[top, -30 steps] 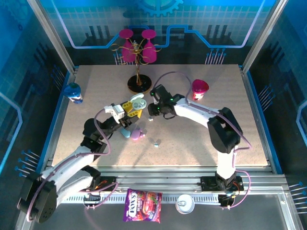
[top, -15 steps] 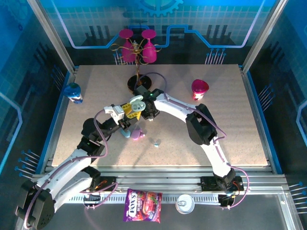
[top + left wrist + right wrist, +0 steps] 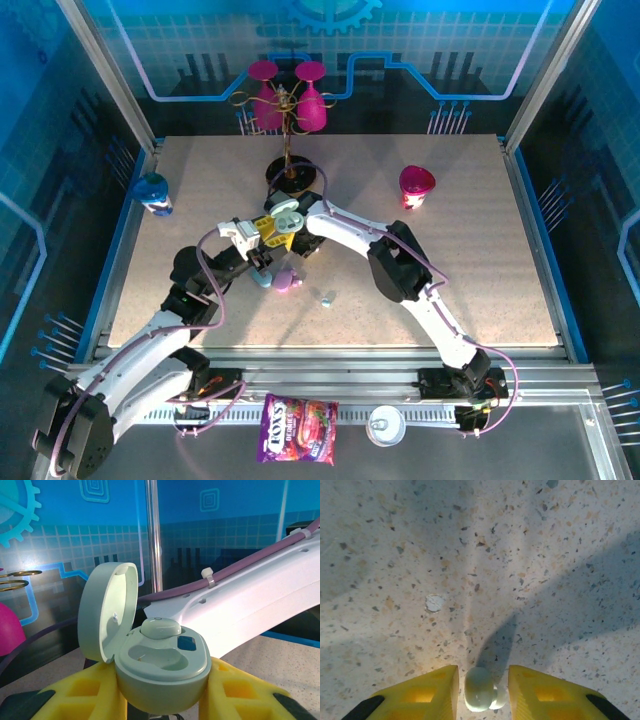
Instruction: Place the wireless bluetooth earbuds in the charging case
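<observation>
The right pincer has dropped close to the table, a pale earbud lying between its fingers on the worktop. The left pincer grips the case tight, another bud already seated; picking up the earbud looks next. From above, the tips overlap, hiding alignment

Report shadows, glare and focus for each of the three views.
Top external: even light, the arms throw soft shadows on the table. Left wrist: charging case sharp, no glare. Right wrist: broad dark shadows cross the table, earbud slightly soft between the yellow fingers.
</observation>
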You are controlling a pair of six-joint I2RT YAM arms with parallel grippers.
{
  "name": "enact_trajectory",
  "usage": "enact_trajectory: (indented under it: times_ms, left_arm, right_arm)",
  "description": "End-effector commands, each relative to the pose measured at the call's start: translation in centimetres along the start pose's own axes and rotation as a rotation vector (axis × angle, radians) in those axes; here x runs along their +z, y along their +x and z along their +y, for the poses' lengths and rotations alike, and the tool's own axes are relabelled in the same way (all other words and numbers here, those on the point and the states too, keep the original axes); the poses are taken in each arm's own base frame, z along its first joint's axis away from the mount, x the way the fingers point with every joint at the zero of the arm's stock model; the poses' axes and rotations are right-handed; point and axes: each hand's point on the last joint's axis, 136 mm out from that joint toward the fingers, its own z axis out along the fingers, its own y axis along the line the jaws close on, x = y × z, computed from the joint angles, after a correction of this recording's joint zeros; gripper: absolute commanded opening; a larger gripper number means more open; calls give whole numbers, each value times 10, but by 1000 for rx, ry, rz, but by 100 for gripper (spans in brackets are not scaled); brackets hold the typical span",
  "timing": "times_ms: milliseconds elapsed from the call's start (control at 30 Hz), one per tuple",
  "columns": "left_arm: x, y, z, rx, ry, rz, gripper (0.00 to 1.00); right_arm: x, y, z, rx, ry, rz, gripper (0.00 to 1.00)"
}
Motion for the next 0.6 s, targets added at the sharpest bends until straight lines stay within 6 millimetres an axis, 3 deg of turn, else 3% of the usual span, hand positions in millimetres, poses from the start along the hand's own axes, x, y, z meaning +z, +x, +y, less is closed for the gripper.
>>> enact_trajectory:
  times_ms: [0,367,567]
  left_arm:
    - [3,-13,1,33,0,-26,27]
    - [4,-12,-1,27,10,-22,27]
    - [5,-11,0,27,10,-20,27]
  right_arm:
    - [1,4,5,-43,20,34,30]
    - [9,3,8,-38,11,46,23]
    - [-4,1,0,-11,25,24,19]
